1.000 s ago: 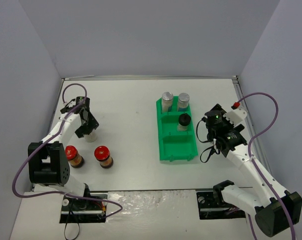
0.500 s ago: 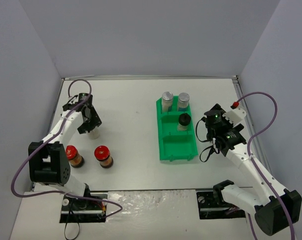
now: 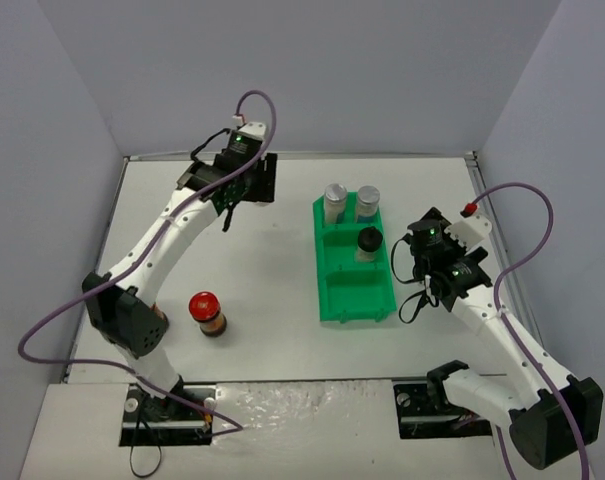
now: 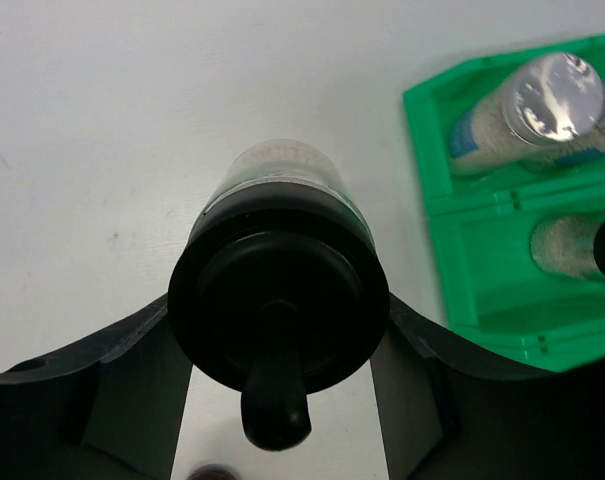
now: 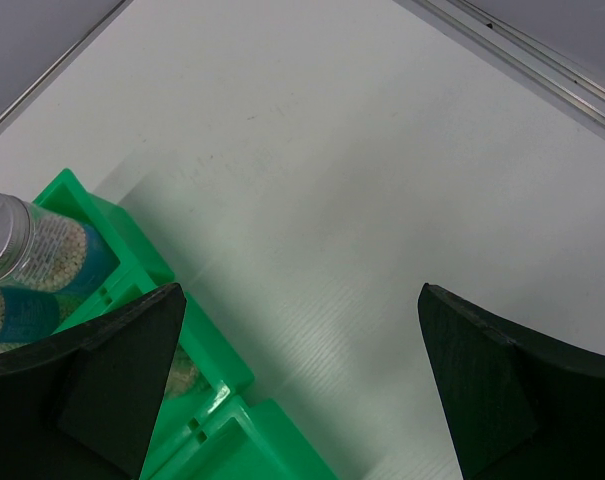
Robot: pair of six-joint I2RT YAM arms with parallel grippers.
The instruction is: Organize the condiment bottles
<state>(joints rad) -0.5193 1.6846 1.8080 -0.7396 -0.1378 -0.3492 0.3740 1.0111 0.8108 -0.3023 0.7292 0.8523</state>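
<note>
Nearest the near edge of the table (image 3: 272,270), left of centre, a red-lidded jar (image 3: 207,312) stands with a second one close to its left, mostly hidden, just beside a bulky joint of the left arm (image 3: 122,312), which hides the table beneath it. Right of centre lies a green tray (image 3: 354,298), its long side running near to far. A black-lidded jar (image 3: 369,240) stands in its middle compartment and two silver-lidded jars (image 3: 335,200) stand side by side in the far one. The right gripper (image 5: 300,300) hangs just beside the tray's right edge, its fingers spread wide with only bare table between them. Farthest out, the left arm stretches long toward the far edge. The left gripper (image 4: 279,310) is clamped on the sides of a second black-lidded jar (image 4: 280,170), left of the tray's far corner.
</note>
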